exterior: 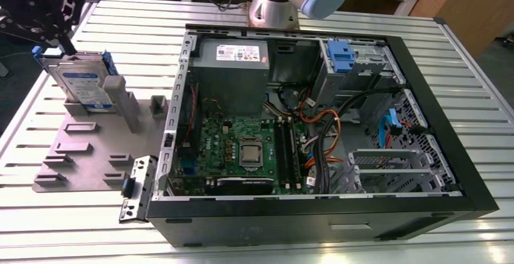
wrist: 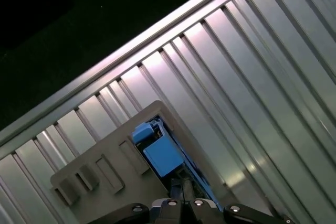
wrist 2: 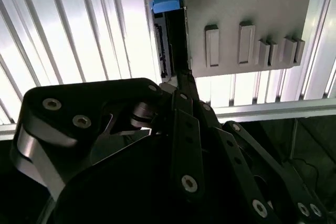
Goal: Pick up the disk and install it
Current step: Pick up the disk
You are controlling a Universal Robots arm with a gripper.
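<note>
The disk (exterior: 83, 82) stands on edge in a slot of the grey holder plate (exterior: 88, 153), at the exterior view's left. It is silver-grey with a white-and-blue label and a blue carrier rail. My gripper (exterior: 66, 50) hangs right over the disk's top edge and reaches down onto it. In the second wrist view the disk (wrist 2: 169, 35) appears edge-on with its blue rail end, and the gripper (wrist 2: 182, 74) comes down at its near end. The first wrist view has the blue rail (wrist: 161, 153) just beyond the gripper (wrist: 181, 195).
An open computer case (exterior: 449, 150) lies on the slatted metal table (exterior: 473, 65), taking up the middle and the exterior view's right. Inside are a grey power supply box (exterior: 233, 56), a motherboard (exterior: 241, 150), cables and a blue clip (exterior: 340, 56) at the drive bay. The arm's base (exterior: 273, 8) stands behind the case.
</note>
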